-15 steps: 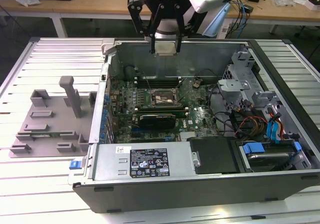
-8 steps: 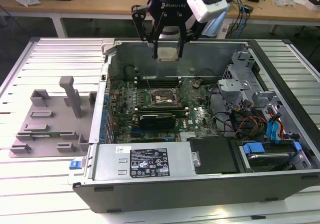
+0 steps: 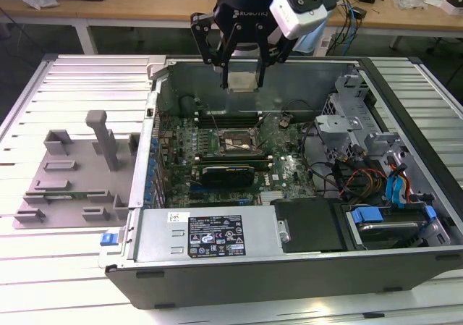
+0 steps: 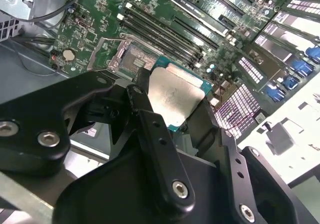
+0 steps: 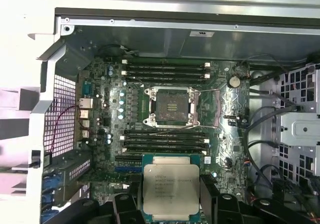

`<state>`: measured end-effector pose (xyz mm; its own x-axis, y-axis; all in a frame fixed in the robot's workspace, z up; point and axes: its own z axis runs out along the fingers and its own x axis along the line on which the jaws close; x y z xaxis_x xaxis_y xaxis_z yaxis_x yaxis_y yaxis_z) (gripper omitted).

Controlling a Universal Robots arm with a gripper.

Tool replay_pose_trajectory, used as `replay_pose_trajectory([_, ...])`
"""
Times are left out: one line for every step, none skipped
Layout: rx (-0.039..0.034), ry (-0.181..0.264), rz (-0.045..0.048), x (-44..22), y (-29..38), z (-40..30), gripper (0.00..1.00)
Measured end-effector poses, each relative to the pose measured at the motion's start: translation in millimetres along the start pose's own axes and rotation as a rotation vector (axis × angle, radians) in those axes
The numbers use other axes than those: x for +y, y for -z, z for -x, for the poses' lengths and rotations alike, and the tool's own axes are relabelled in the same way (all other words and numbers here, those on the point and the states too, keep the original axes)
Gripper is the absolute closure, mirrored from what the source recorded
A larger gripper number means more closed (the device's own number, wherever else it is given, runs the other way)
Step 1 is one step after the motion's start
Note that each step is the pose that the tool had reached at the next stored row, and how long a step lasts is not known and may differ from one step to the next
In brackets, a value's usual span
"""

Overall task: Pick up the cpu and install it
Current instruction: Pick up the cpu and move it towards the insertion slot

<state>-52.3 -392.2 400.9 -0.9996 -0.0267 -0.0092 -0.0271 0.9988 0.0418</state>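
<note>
Overhead, hand grips cpu above open case.

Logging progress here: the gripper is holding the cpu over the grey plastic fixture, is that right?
Not quite. The gripper does hold the cpu, but over the open computer case, not the grey plastic fixture, which stands apart at the exterior view's left. The exterior view shows it.
</note>
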Motion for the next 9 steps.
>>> replay_pose_trajectory([-0.0001,0.000,0.0001,0.2,-0.4,0.0,0.45])
replay_pose_trajectory([-0.0001,0.000,0.0001,0.3,-0.7,0.0,0.45])
replay_pose_trajectory([0.0000,0.000,-0.0001,0.4,-1.1,0.0,0.45])
replay_pose_trajectory([0.0000,0.000,-0.0001,0.4,-1.4,0.0,0.45])
replay_pose_trajectory([0.0001,0.000,-0.0001,0.4,-1.6,0.0,0.45])
replay_pose_trajectory([0.0001,0.000,-0.0001,0.5,-2.2,0.0,0.45])
replay_pose_trajectory([0.0000,0.000,0.0000,0.4,-3.6,0.0,0.45])
replay_pose_trajectory([0.0000,0.000,0.0000,0.2,-7.0,0.0,0.45])
replay_pose_trajectory([0.0000,0.000,0.0000,0.2,-9.3,0.1,0.45])
